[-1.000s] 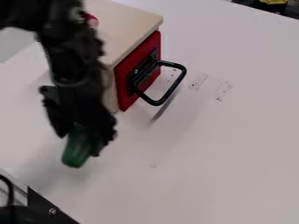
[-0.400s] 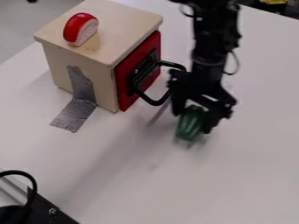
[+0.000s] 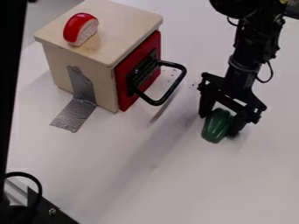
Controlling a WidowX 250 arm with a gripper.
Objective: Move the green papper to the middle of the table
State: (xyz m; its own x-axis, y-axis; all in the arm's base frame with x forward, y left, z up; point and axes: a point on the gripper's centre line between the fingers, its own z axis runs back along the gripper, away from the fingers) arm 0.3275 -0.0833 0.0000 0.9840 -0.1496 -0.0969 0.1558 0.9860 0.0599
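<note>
Pretty simple palette here: the pepper point(image 3: 217, 125) is a deep glossy green, the gripper point(image 3: 225, 118) is plain black, and the table point(image 3: 175, 179) is a pale white with a faint lilac tint plus a few dark specks. The box point(image 3: 81, 74) is light beige wood with a solid red door point(image 3: 123, 83) and a black handle point(image 3: 177, 83), and the tape point(image 3: 76, 114) is silvery grey. Oh, and the toy piece point(image 3: 81, 29) is bright red with a speckled whitish-pink face.

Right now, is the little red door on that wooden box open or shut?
Shut: the red door sits flush against the wooden box.
</note>
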